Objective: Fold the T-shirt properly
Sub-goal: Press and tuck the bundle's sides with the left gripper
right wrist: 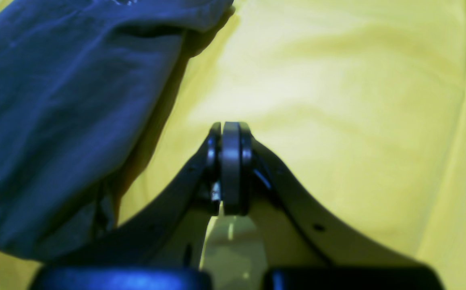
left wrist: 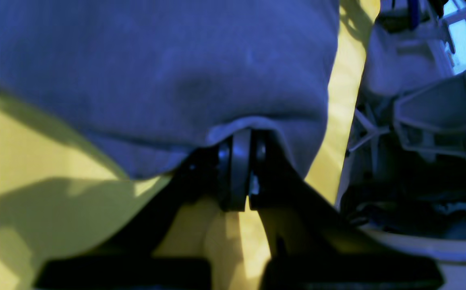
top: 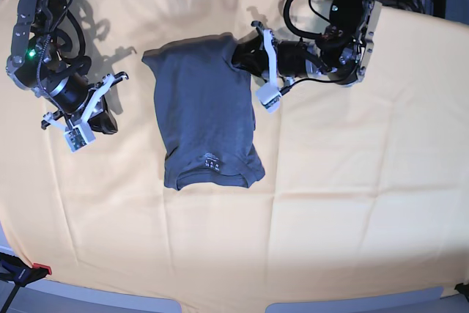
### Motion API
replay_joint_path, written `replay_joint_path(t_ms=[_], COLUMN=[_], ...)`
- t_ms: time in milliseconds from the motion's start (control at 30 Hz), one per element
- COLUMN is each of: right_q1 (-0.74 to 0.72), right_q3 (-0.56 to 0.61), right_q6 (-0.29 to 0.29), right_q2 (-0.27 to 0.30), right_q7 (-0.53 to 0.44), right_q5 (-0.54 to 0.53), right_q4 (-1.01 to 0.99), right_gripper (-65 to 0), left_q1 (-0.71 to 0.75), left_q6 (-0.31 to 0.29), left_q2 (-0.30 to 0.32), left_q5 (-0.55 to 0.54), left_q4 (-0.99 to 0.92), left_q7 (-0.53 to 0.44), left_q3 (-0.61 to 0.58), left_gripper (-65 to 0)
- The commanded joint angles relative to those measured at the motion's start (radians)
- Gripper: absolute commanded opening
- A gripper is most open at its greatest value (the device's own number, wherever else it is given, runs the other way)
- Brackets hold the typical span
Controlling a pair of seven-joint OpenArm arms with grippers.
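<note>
On the left of the base view, the right gripper (top: 102, 119) hangs over the orange-yellow cloth (top: 352, 203) with its jaws pressed together on nothing — the T-shirt (top: 204, 119) lies well off to one side of them, its near edge (right wrist: 55, 100) clear of the pads. In the centre the shirt rests lengthwise, already narrowed, collar and white label (top: 211, 162) toward the camera. At right, the left gripper (top: 245, 55) has its jaws clamped on the shirt's far corner, fabric bunched over the tips (left wrist: 239, 133). The fold looks best served by lifting that pinched corner just clear of the cloth and carrying it evenly toward the collar — ideally with the idle gripper taking the opposite corner. How many layers are pinched cannot be told; the sleeves are tucked from sight.
</note>
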State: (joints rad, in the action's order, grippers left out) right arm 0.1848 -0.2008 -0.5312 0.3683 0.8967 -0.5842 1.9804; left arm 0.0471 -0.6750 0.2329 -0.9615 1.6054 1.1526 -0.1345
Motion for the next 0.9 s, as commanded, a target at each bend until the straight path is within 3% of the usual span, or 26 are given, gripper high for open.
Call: replay_joint_path(t_ms=[0,133,200,300,500,633,800,867], right_q1=[-0.011,-0.010,-0.010,0.003,0.081,0.124,0.158,0.163], right_q3=[-0.008,-0.008,-0.007,0.002,0.062,0.113,0.183,0.202], right_q6=[-0.022,-0.154,-0.167,-0.167,-0.167,-0.167,-0.163,-0.136], right_q2=[0.015,0.014,0.014,0.014,0.010,0.009,0.009,0.009], right_q7=[-0.008,0.076,0.111,0.133,0.087,-0.045,-0.087,-0.102], right_q5=[-0.040,-0.249,-0.336,-0.353,-0.277,-0.113,0.001,0.032], right_q4=[0.016,0.016,0.016,0.013,0.013,0.013,0.007,-0.015], right_gripper=[-65.0,-65.0,-65.0,-65.0,-65.0,-65.0,-65.0,-65.0], left_q1=[-0.018,-0.040,-0.056,-0.083,-0.160,-0.196,-0.219,-0.231], left_q6=[-0.013,-0.014,-0.014,-0.014,-0.013,-0.013,-0.013,-0.013], left_q2=[0.003,0.025,0.052,0.098,0.161,0.161,0.160,0.149], left_q5=[-0.023,-0.023,-0.023,-0.022,0.021,0.016,0.004,0.024], left_q4=[0.016,0.016,0.016,0.016,0.016,0.016,0.016,0.015], left_q7=[-0.015,0.029,0.040,0.041,0.016,-0.061,-0.144,-0.167], left_q3=[0.004,0.006,0.006,0.006,0.006,0.006,0.006,0.006], left_gripper=[-65.0,-65.0,-65.0,-65.0,-65.0,-65.0,-65.0,-65.0])
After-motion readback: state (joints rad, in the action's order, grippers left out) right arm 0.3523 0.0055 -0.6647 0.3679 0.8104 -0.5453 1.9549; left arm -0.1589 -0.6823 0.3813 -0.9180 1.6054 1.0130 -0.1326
